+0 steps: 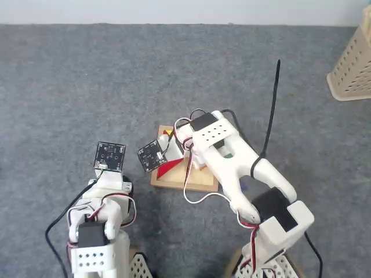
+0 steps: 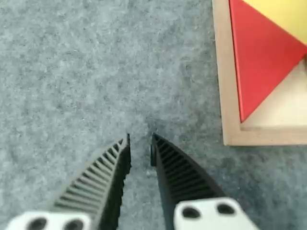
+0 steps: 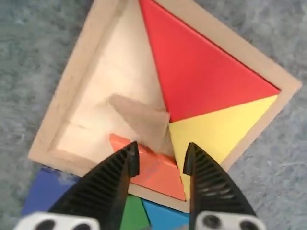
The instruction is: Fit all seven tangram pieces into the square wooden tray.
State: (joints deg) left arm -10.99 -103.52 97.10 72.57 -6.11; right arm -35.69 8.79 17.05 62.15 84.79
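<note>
Right end effector hangs over the tray, released, jaws straddling an orange piece at the rim. Red triangle and yellow triangle sit inside. Left end effector, barely parted and empty, hovers above the grey desk left of the tray.

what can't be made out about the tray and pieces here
high view: the right arm covers most of the wooden tray, hiding its pieces.
right wrist view: the right hand hides part of the orange piece; the frame edge cuts off the green piece.
</note>
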